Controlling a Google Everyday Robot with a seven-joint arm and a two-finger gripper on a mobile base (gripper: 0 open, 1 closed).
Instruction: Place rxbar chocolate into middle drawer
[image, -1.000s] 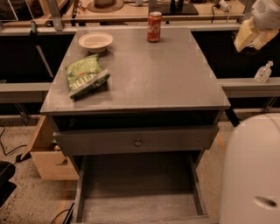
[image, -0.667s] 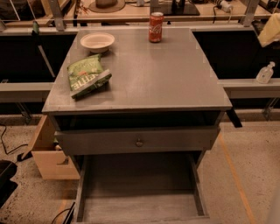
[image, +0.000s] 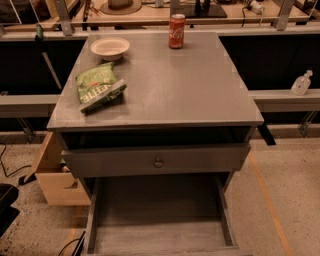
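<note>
The middle drawer (image: 160, 235) is pulled out at the bottom of the grey cabinet. Its bare plank floor shows and nothing lies in it. The rxbar chocolate is not in view: it is neither on the cabinet top nor in the drawer. The gripper and the arm are out of view.
On the cabinet top (image: 200, 95) lie a green chip bag (image: 99, 86), a white bowl (image: 110, 48) and a red soda can (image: 176, 31). A shut drawer front with a round knob (image: 158, 162) sits above the open drawer. A wooden box (image: 57, 175) stands at the left, and a clear bottle (image: 302, 83) at the right.
The white arm and the gripper at the right edge have left the view. The cabinet, the drawer and the things on top have not moved.
</note>
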